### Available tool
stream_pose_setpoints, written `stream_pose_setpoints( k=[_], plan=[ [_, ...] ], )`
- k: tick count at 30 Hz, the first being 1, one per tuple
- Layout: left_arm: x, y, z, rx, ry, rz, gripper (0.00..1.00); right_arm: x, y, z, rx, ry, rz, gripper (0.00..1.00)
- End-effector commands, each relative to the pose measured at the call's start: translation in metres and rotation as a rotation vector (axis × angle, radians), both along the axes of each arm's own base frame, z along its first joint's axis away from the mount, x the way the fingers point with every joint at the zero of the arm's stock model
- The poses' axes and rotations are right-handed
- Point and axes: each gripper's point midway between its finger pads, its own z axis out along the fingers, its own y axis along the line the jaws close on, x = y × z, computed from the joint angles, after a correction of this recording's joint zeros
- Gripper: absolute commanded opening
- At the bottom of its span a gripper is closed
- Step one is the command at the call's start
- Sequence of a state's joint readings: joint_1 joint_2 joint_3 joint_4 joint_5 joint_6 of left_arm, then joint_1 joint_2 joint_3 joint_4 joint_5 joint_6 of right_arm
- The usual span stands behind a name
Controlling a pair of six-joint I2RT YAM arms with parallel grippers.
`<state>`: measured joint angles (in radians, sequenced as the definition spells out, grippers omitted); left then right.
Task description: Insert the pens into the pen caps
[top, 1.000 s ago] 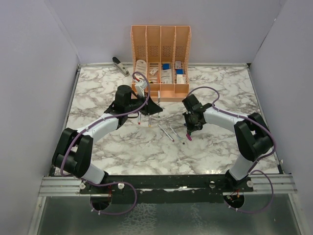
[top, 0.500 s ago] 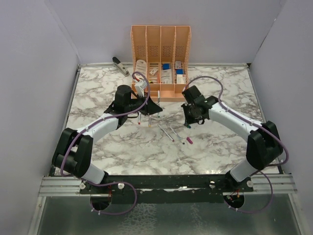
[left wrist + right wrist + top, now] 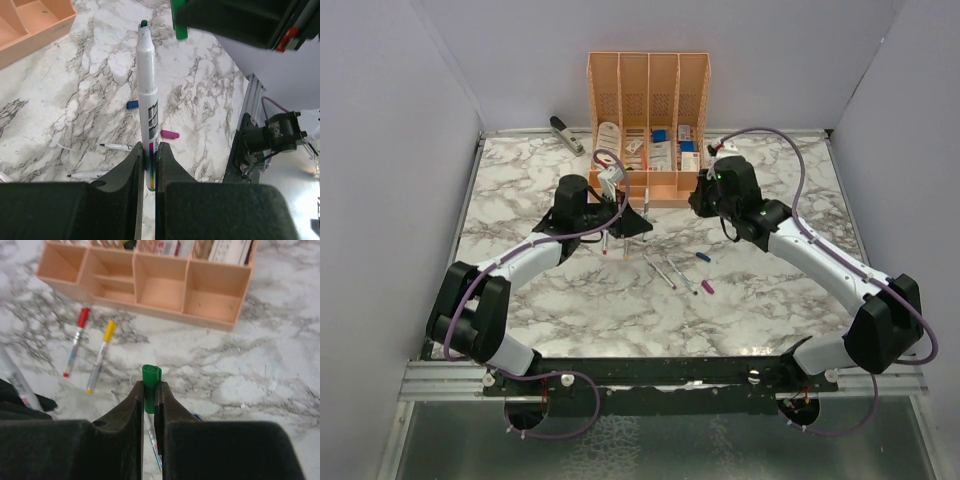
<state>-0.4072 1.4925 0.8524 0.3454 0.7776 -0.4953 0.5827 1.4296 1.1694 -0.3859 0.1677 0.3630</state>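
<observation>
Pinched in left gripper (image 3: 148,165): thin white-grey plastic marker pen (image 3: 146,100), long axis running straight out from the fingers, dark tip foremost. Clamped in right gripper (image 3: 151,390): short green plastic cap (image 3: 150,375), just beyond that tip, offset sideways, apart. Probably needed next: axes aligned.

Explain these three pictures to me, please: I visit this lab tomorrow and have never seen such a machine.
Two robot arms, left and right, are bolted at the near edge of a marble table. The wide picture comes from a fixed camera above and behind them; the other two come from a camera on each wrist. The left gripper is shut on a white pen with its dark tip bare; the right gripper is shut on a green cap. On the table lie a red-capped pen, a yellow-capped pen, uncapped pens, a blue cap, a pink cap, an orange desk organiser and a stapler.
</observation>
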Motion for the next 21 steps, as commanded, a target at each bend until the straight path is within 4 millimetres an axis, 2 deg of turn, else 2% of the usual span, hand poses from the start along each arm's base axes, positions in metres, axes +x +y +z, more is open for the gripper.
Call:
stream_pose_setpoints(
  k=[1,3,8,12,21],
  plan=[
    [-0.022,-0.006,0.018,-0.038,-0.119,-0.127,0.00,0.026,0.023,0.086,0.246,-0.297,0.001,0.01],
    [-0.030,-0.011,0.022,-0.046,-0.141,-0.166,0.00,0.024,0.028,0.102,0.320,-0.351,0.013,0.01],
    [-0.047,-0.025,0.030,-0.063,-0.162,-0.238,0.00,0.017,0.042,0.120,0.462,-0.418,0.078,0.01],
    [-0.049,-0.030,0.029,-0.070,-0.126,-0.240,0.00,0.009,0.054,0.122,0.517,-0.432,0.152,0.01],
    [-0.042,-0.036,0.031,-0.080,-0.093,-0.232,0.00,-0.004,0.062,0.123,0.541,-0.444,0.238,0.01]
  ],
)
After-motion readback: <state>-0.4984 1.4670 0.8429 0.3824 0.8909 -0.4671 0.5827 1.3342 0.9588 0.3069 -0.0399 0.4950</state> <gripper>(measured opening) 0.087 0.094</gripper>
